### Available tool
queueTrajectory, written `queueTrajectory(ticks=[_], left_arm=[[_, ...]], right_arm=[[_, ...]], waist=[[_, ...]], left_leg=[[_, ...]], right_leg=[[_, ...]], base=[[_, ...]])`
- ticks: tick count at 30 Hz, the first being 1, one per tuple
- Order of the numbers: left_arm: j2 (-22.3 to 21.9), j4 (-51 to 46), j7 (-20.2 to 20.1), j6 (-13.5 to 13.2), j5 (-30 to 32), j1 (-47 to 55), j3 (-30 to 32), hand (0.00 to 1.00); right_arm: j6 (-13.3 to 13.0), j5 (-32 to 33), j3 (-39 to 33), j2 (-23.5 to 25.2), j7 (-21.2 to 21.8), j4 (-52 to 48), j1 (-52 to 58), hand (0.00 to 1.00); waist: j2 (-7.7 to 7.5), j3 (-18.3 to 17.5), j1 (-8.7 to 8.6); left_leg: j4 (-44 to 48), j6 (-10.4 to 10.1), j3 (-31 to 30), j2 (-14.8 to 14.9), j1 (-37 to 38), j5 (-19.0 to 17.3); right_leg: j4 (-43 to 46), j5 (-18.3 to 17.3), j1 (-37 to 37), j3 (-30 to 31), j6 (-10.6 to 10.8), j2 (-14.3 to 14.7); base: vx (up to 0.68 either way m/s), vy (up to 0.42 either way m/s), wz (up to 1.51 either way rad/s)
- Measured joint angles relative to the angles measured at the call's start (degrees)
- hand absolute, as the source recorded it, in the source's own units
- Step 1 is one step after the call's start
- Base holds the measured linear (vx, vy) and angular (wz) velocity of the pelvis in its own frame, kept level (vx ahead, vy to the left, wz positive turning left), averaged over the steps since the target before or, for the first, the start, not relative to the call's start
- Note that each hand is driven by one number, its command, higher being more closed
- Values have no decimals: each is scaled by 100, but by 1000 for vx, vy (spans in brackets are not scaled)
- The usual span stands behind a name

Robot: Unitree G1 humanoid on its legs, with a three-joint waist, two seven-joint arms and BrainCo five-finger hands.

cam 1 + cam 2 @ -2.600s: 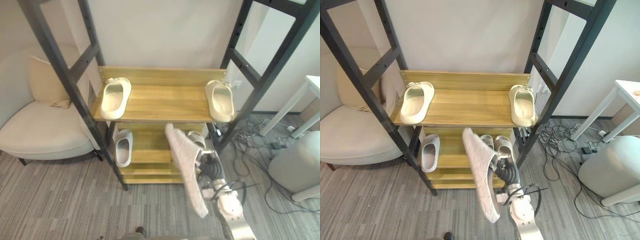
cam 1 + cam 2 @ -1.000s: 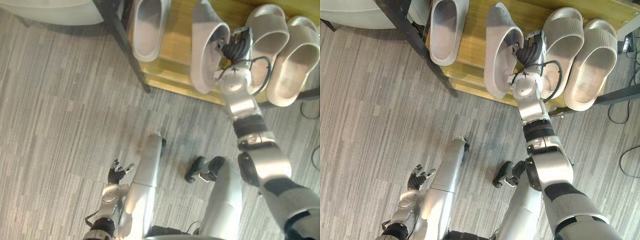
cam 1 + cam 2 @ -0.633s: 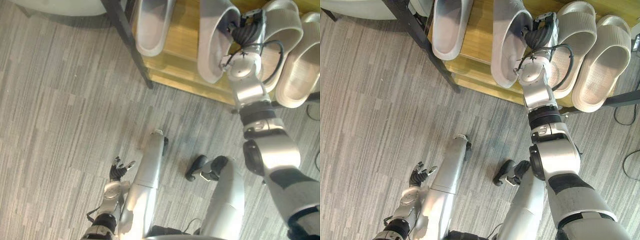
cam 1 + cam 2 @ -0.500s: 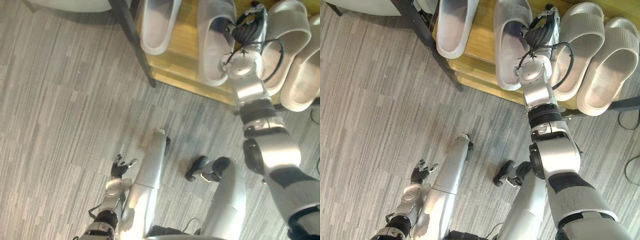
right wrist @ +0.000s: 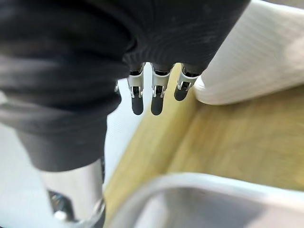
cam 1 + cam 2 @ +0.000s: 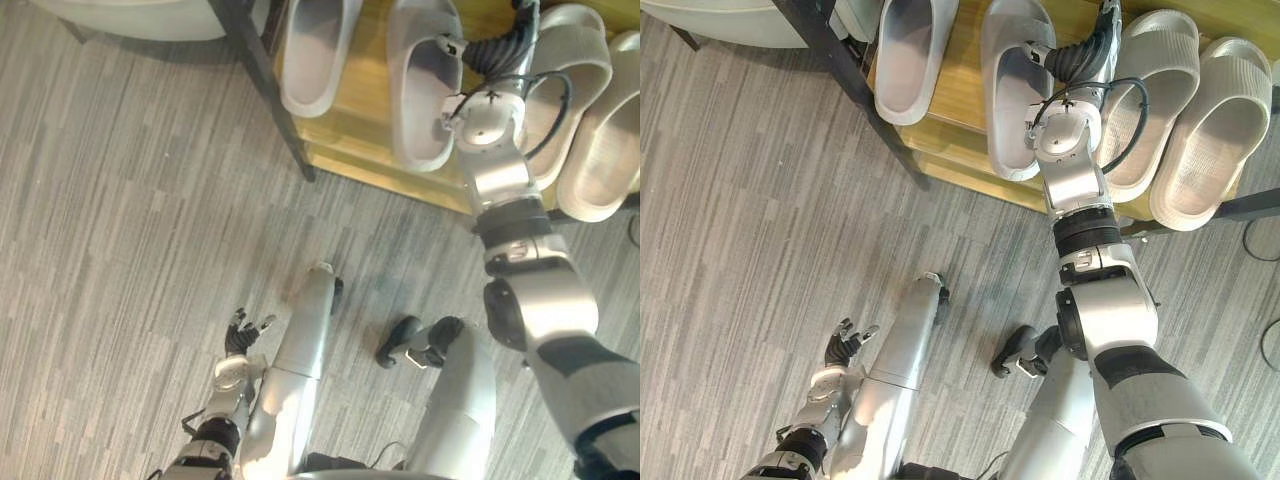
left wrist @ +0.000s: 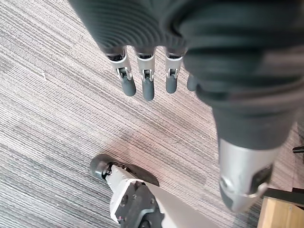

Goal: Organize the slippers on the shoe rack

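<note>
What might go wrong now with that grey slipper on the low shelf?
1. The grey slipper seems to overhang the shelf's front edge at the heel, so a knock might tip it onto the floor.
2. The open right hand sits between it and a beige slipper. Pulling back carelessly may drag either out of line.
3. The left hand, open near the floor, looks too far away to catch anything.

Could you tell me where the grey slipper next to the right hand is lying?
In the right eye view, the grey slipper lies on the wooden shelf, between the leftmost slipper and the right hand to its right.
</note>
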Motion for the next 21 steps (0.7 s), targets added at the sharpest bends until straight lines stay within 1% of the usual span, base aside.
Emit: queueTrajectory(ticks=[3, 8, 9, 12, 13, 15, 16, 17, 20, 21], left_arm=[[0, -1, -2, 3, 1, 1, 2, 0], [0, 7, -4, 14, 0, 5, 50, 0], [-2, 5, 7, 10, -8, 4, 63, 0], [-15, 7, 3, 13, -52, 8, 124, 0], [-17, 5, 1, 19, -54, 18, 198, 0], [-14, 7, 0, 22, -53, 22, 228, 0], [-17, 6, -1, 24, -53, 24, 256, 0], [-18, 6, 2, 24, -53, 24, 258, 0], [-28, -1, -1, 24, -52, 41, 323, 0], [-28, -2, -1, 25, -52, 43, 331, 0]], right_arm=[[-19, 5, -10, 160, 0, -369, 312, 0], [-68, 27, -27, 344, 25, -698, 623, 0], [-107, 85, -30, 444, 32, -906, 841, 0], [-146, 253, -111, 616, 51, -1176, 1076, 0], [-195, 284, -121, 827, 58, -1464, 1337, 0], [-274, 409, -133, 970, 59, -1596, 1512, 0], [-329, 536, -165, 1194, 64, -1697, 1729, 0], [-346, 562, -167, 1229, 70, -1705, 1763, 0], [-476, 883, -184, 1593, 180, -1702, 2037, 0], [-484, 915, -184, 1614, 193, -1698, 2056, 0]], waist=[[-5, -29, -16], [-7, -33, -40], [-8, -33, -69], [-19, -39, -83], [-61, -62, -88], [-80, -72, -103], [-85, -73, -116], [-86, -74, -118], [-100, -75, -148], [-102, -74, -151]], left_leg=[[-51, 0, 38, 67, 80, -1], [-87, -4, 42, 135, 140, 1], [-103, -4, 38, 142, 201, 1], [-128, -5, 46, 166, 247, -1], [-151, -5, 53, 211, 254, -1], [-163, -5, 55, 217, 263, -1], [-178, -5, 58, 217, 302, -1], [-182, -5, 58, 217, 311, -1], [-211, -5, 58, 221, 362, -1], [-211, -5, 55, 221, 364, -1]], right_leg=[[-71, 27, 42, 14, -20, 50], [-134, 69, 81, 14, -41, 123], [-157, 69, 147, 7, -40, 133], [-191, 73, 187, 10, -32, 155], [-239, 71, 187, 9, 3, 203], [-252, 74, 194, 9, 10, 210], [-269, 75, 237, 6, 12, 210], [-273, 76, 245, 5, 12, 210], [-318, 95, 301, -2, 18, 221], [-320, 95, 306, -6, 18, 221]], base=[[36, 5, -10], [30, 3, -6], [0, 0, 0], [18, 7, -5], [11, 10, -10], [7, 6, -5], [0, 0, 0], [0, 0, 0], [0, 0, 0], [0, 0, 0]])
